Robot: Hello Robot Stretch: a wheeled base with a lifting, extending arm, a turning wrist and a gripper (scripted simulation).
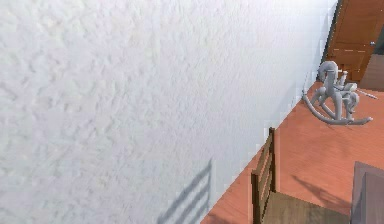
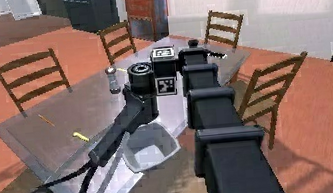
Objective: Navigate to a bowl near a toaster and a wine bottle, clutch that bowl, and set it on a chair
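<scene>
Arm (image 2: 230, 154) rises from the bottom edge of the arm side view. Its hand (image 2: 72, 185) stretches toward lower left, with the grey bowl (image 2: 151, 148) just beside it at lower centre, by the desk (image 2: 57, 129) edge; cannot tell whether the hand has hold of anything. Judgement: make sure of the bowl first, lift it level and clear of the desk, then make for the chair (image 2: 269, 90) at middle right.

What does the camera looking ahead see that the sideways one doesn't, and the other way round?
Forward view: a big white wall, a grey rocking-horse statue and a brown door.

Arm side view: the robot's dark arm with its fingers, a grey bowl close by them, and a grey table.

Both: wooden slat-back chairs on a reddish floor.
</scene>
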